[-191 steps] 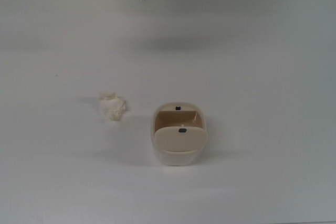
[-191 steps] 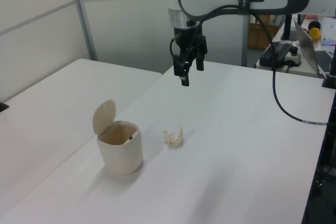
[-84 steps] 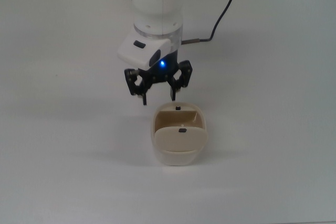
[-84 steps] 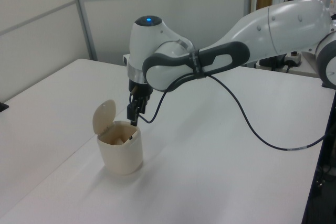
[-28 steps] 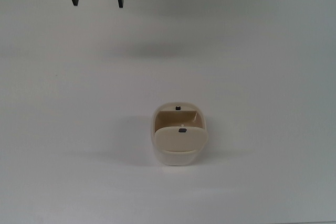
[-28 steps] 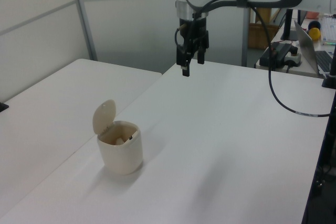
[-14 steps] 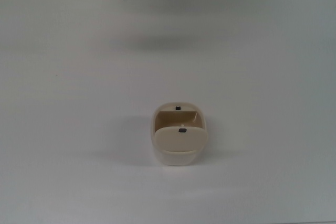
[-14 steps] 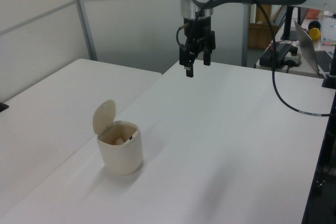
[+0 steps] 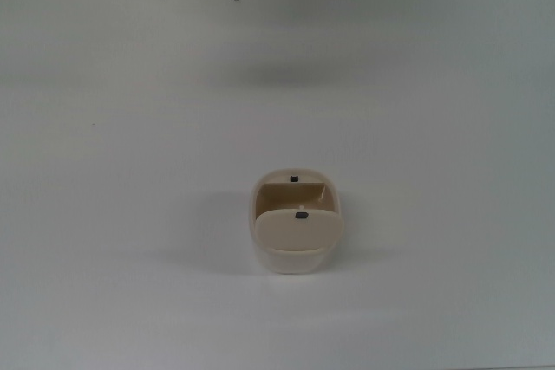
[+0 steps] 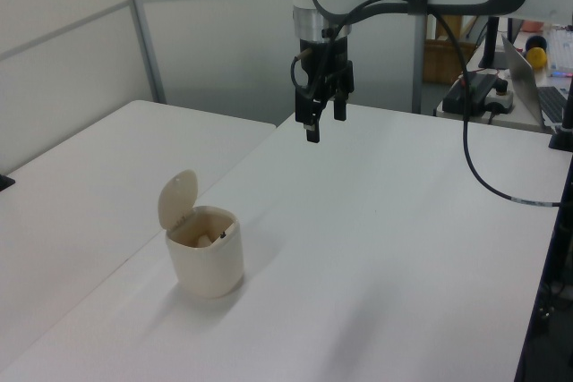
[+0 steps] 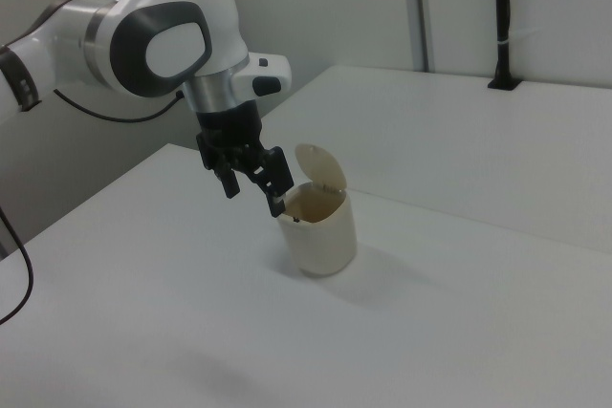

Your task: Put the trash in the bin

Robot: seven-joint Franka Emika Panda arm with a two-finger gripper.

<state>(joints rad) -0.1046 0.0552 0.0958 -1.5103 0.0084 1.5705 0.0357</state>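
High above the table (image 10: 403, 248), well apart from the bin (image 10: 206, 261): gripper (image 10: 322, 128) with jaws spread wide, holding and touching nothing. Inside the bin: trash (image 10: 205, 239), lid flap raised.

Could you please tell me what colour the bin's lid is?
Beige, like the bin; its lid shows best in the top view.

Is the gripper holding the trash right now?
No: in the left view the gripper hangs open and empty above the table, while a pale wad shows inside the bin.
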